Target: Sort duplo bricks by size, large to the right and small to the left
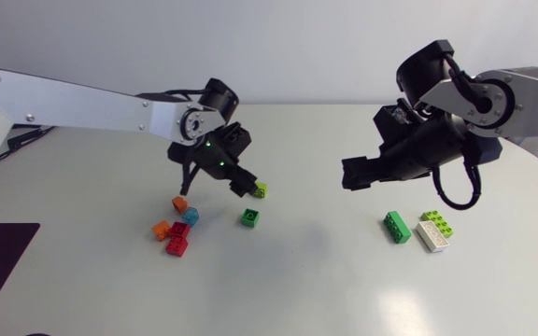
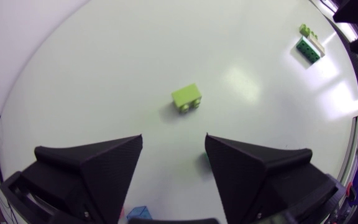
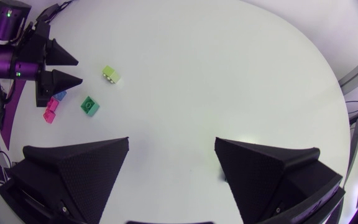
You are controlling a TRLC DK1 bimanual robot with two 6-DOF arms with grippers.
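Head view: left gripper [image 1: 241, 185] is low over the table [image 1: 297, 289], tips just beside the small lime brick [image 1: 261, 189]. Can't judge its opening from here. The small green brick [image 1: 249, 217] is near it. A cluster of small ones sits on the left arm's side of that: two orange bricks [image 1: 179, 203], a blue brick [image 1: 191, 216] and two red bricks [image 1: 176, 245]. Right gripper [image 1: 351, 175] hangs above the table, carrying nothing. It's well apart from the large bricks on the right: the large green brick [image 1: 397, 227], with the large lime brick [image 1: 437, 222] and white brick [image 1: 432, 237] just beside it and touching each other.

Left wrist view: fingers [image 2: 98, 168] are spread wide with nothing between them. The small lime brick lies ahead of the gap, lying on its side, no contact. Blue brick is partly visible under the gripper. Large bricks are far ahead.

Right wrist view: right fingers [image 3: 79, 168] are also wide apart, holding and touching nothing, bare table between them. The left gripper is far ahead, its two fingers visibly apart, with the small lime and green bricks just beside it.
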